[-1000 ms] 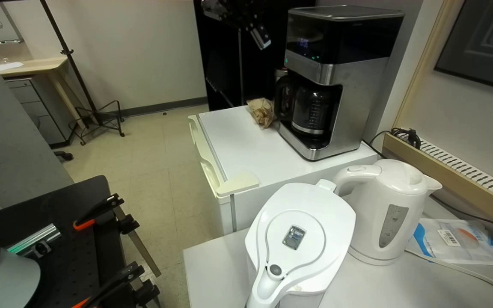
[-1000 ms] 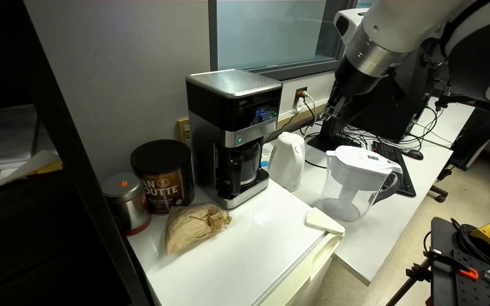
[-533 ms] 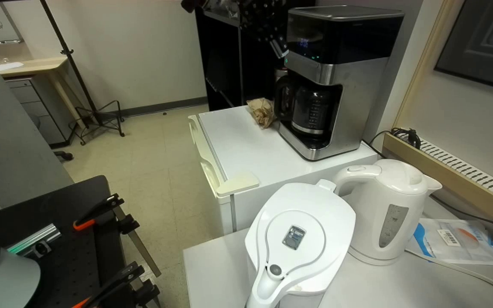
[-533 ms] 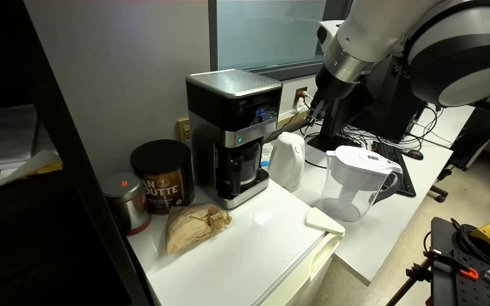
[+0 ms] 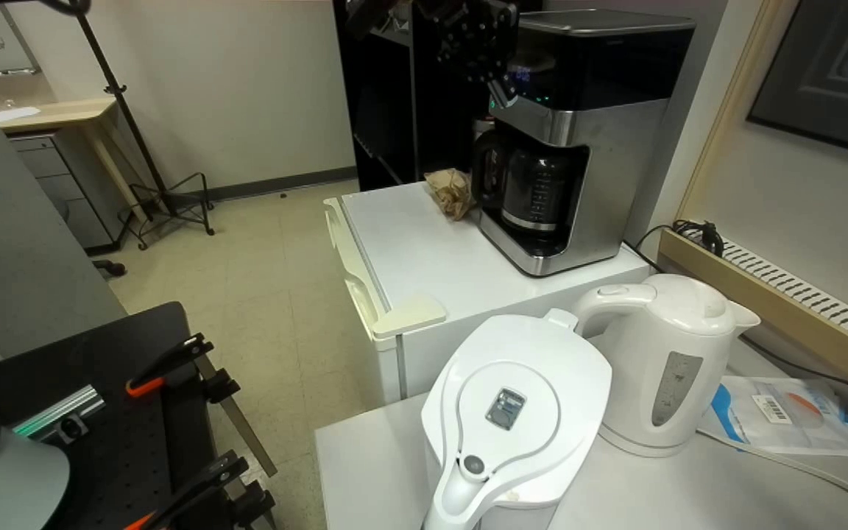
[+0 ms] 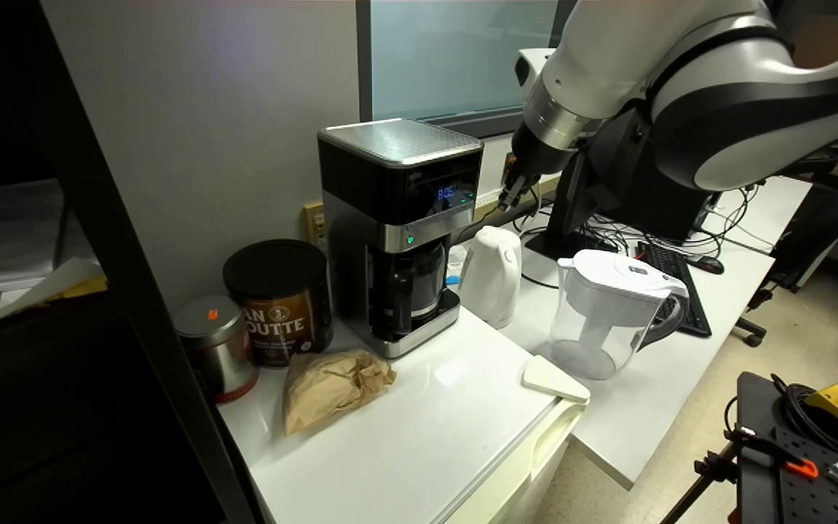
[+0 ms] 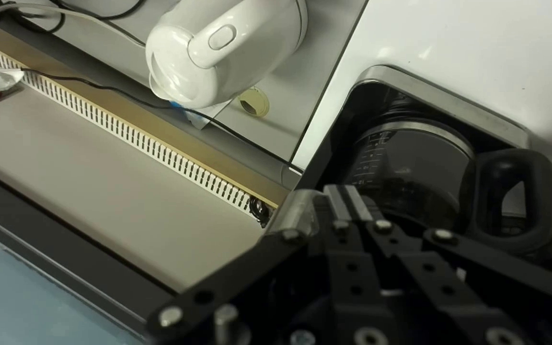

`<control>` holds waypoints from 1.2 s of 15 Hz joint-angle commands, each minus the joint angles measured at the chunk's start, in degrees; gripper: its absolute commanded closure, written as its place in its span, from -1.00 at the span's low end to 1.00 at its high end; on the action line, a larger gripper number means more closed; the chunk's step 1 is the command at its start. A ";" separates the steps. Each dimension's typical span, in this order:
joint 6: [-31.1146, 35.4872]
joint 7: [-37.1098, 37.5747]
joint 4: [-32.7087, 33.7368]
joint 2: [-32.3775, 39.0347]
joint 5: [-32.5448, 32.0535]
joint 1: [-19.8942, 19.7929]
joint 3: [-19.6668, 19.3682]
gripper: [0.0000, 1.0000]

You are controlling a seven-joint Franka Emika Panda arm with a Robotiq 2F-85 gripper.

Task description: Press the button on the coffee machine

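Observation:
The coffee machine (image 5: 623, 162) is tall and black with a silver front panel and a dark glass carafe. It stands on a white surface, and also shows in an exterior view (image 6: 361, 189) with a lit blue display and a green light (image 6: 410, 239) on the silver band. My gripper (image 5: 503, 94) overlaps the front near the display. In an exterior view the gripper (image 6: 506, 201) is right of the front, apart from it. In the wrist view the fingertips (image 7: 348, 202) are together with nothing between them, in front of the carafe (image 7: 410, 167). They hide part of the silver band there.
A white kettle (image 6: 492, 276) stands right beside the machine, below my gripper. A white water-filter jug (image 6: 601, 313) is further right. A paper bag (image 6: 335, 389), a coffee can (image 6: 281, 302) and a metal canister (image 6: 217, 348) are on the machine's other side. A wall (image 7: 108, 191) is behind.
My arm has moved toward the coffee machine and lower. The gripper went from beside the machine to overlapping its front in an exterior view. The machine, kettle and jug have not moved.

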 commanded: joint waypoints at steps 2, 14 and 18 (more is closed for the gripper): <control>1.40 2.36 3.78 3.83 -1.96 2.17 -2.21 0.96; 1.60 2.26 8.02 8.70 -1.60 4.57 -4.84 0.97; 1.89 2.01 9.48 10.12 -1.76 5.10 -5.43 0.96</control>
